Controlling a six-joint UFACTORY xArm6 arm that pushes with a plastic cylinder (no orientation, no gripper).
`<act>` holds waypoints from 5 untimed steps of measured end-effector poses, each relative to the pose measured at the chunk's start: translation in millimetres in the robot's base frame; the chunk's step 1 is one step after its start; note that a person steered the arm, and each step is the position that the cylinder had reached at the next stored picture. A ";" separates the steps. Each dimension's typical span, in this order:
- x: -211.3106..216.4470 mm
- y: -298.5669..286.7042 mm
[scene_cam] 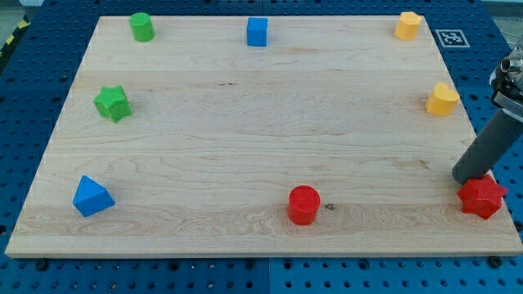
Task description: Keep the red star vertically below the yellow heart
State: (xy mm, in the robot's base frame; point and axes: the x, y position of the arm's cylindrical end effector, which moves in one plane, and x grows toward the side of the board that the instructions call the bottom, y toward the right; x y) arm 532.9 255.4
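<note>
Board (245,122) pale wood, smooth, visible grain. Red star (481,197) matt plastic look. My rod (488,147) dark, matt.

red star (481,197) | yellow heart (442,100) | red cylinder (303,204) | blue cube (257,32) | green star (112,104) | pale wood-grain board (245,122)

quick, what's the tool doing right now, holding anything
My tip: a bare rod with no jaws, so it holds nothing; its end sits against the upper left of the red star-shaped block, below the yellow heart-shaped block.
</note>
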 end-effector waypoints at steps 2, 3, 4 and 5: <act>-18.7 31.6; 6.3 38.3; 9.7 39.2; 16.9 29.5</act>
State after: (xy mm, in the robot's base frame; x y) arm 549.9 284.9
